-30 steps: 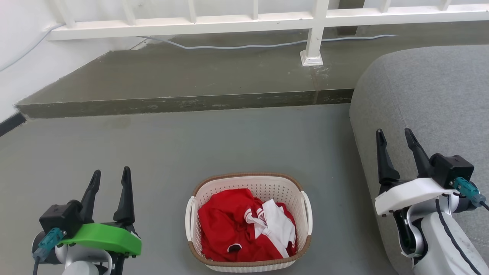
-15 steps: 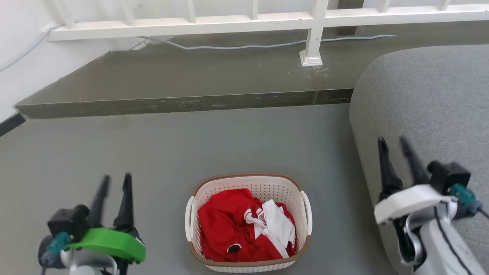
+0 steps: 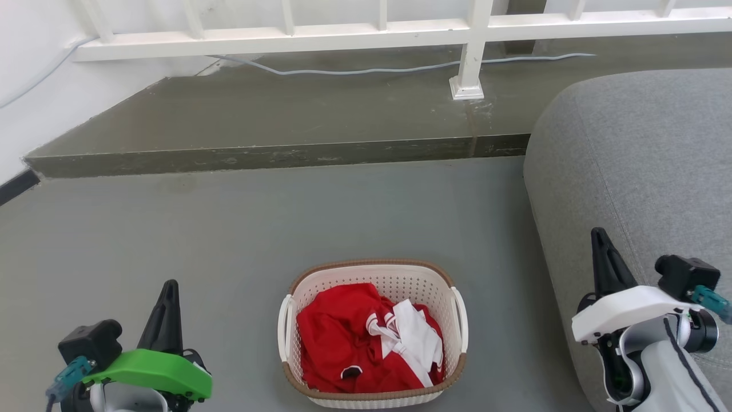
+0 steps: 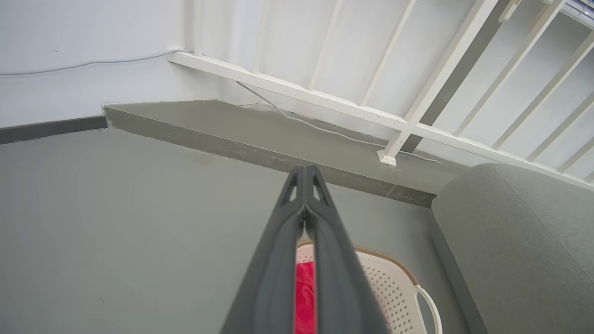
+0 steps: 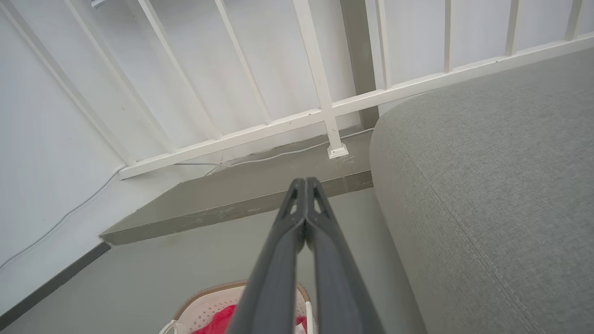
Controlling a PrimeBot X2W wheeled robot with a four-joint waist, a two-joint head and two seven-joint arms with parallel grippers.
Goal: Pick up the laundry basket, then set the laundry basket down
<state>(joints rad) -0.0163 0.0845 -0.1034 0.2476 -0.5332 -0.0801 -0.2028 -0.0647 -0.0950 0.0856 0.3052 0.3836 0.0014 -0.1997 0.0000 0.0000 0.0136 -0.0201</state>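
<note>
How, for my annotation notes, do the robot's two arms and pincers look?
The left pincer has two long dark tapered fingers on a bright green mount; the right pincer has the same fingers on a white mount. Each carries a black block with a teal cable connector. The right forearm is pale grey with a black line.

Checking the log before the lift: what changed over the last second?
Both closed: the left gripper and the right gripper, open a second ago, are now shut on nothing and sit lower in the head view. The cream-white perforated plastic laundry basket with its brown rim stayed on the grey floor, untouched.
</note>
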